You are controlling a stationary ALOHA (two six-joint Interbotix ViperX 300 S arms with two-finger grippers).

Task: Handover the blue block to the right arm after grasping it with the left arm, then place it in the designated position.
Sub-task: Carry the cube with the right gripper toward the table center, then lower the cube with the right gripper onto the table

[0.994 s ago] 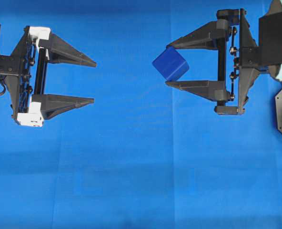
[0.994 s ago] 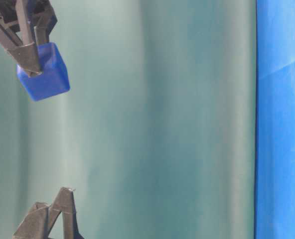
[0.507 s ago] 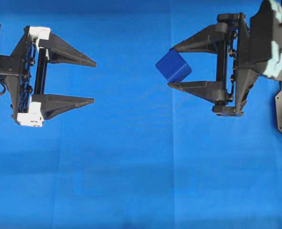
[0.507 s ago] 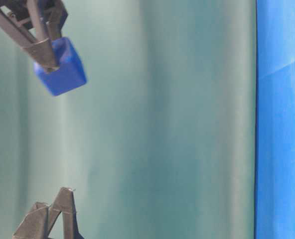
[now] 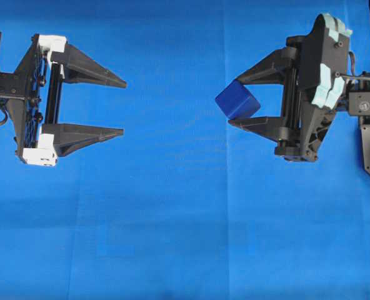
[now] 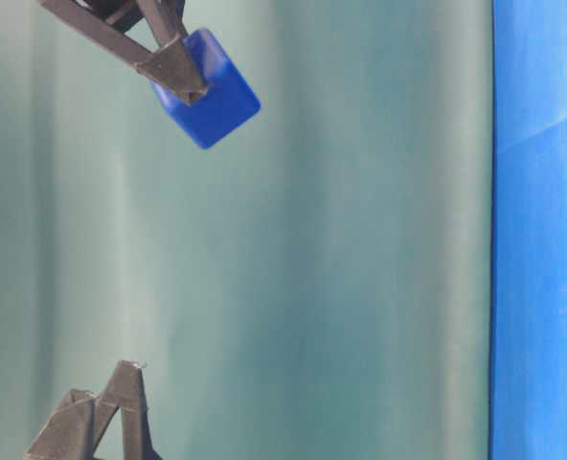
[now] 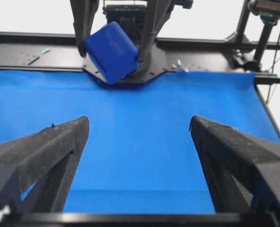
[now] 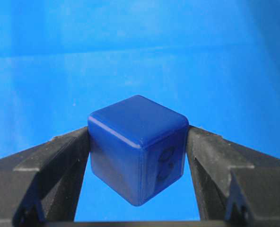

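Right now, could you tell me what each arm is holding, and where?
The right gripper clamps the blue block by two opposite edges, at its jaw tips. The left gripper holds nothing.

Overhead: left gripper [image 5: 121,106] at 9 o'clock, right gripper [image 5: 235,100] at 3 — block [image 5: 237,103] between its fingertips, above cloth [image 5: 172,219].

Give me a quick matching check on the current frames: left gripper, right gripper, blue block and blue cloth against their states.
Things:
1. left gripper
2. right gripper
3. blue block
4. blue cloth

States:
A. clamped between two black fingertips, tilted, off the table
B. shut on the cube
C. open, holding nothing
D. spread flat over the table

Pairs: 1-C, 2-B, 3-A, 4-D
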